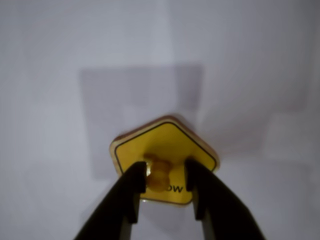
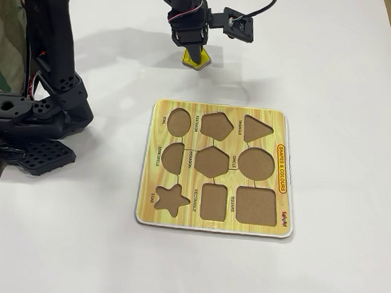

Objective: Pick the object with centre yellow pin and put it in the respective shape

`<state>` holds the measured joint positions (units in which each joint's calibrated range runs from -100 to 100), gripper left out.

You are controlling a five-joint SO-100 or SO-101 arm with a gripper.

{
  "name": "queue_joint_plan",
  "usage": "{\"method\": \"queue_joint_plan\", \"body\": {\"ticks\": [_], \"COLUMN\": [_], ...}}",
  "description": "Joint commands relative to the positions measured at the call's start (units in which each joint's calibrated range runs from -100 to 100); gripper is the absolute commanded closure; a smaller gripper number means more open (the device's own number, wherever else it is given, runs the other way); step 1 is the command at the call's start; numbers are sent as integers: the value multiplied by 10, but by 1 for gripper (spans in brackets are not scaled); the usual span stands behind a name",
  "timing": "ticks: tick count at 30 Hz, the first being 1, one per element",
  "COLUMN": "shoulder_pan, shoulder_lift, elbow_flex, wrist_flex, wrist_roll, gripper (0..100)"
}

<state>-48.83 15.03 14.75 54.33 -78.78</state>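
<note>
A: Two black jaws, and between them only the little yellow knob. In the wrist view they stand narrowly apart, one on each side of the peg, the right one still clear of it.

B: So the gripper (image 1: 165, 176) has hold of the piece?

A: Not yet, it looks to me. A flat piece offers nothing else to pinch, so the peg is the sensible place to take it. The yellow pentagon piece (image 1: 167, 145) is resting on the white table (image 2: 335, 69); a soft shadow lies around it.

B: What does the piece look like?

A: Flat, five-sided, bright yellow with a thin dark line running just inside its edge and a paler, reddish rim below. A scrap of black lettering shows by the right jaw, too cut off to read.

B: And where does it sit relative to the board?

A: In the fixed view the piece (image 2: 196, 59) lies under the arm's tip, beyond the far edge of the shape board (image 2: 207, 224) and well apart from it. The pentagon cutout (image 2: 216, 126) is in the board's far row, middle of three, between the oval and the triangle. The six-sided hole just in front of it in the middle row is the one to avoid.
</note>
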Motion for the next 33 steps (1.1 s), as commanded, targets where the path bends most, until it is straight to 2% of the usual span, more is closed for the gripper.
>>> {"method": "queue_joint_plan", "body": {"ticks": [1, 33], "shoulder_pan": [12, 12], "shoulder_lift": [-5, -4], "elbow_flex": [-3, 31], "wrist_flex": [2, 2], "wrist_roll": [3, 3], "gripper": [90, 90]}}
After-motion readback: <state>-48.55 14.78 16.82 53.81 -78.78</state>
